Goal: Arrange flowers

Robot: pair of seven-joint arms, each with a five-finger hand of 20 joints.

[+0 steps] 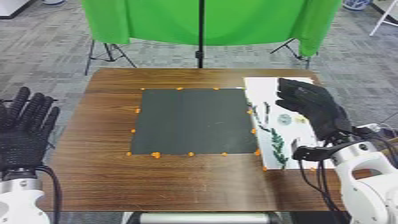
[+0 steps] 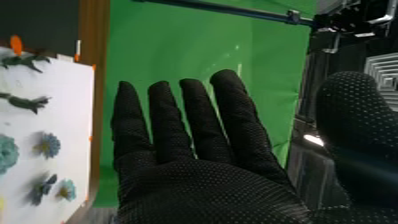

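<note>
My right hand [image 1: 313, 100], two o'clock off dark mat [image 1: 191, 122], over white sheet [image 1: 259, 86]: fingers straight, thumb apart, empty. Likely pre-pick; next: descend, pinch blue flower [image 2: 48, 145].

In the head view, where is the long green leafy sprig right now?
It lies on the white sheet, right of the dark mat, on the sheet's near half.

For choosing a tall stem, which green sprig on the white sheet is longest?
The leafy sprig nearest the robot on the white sheet; the other green pieces, farther away, look shorter.
</note>
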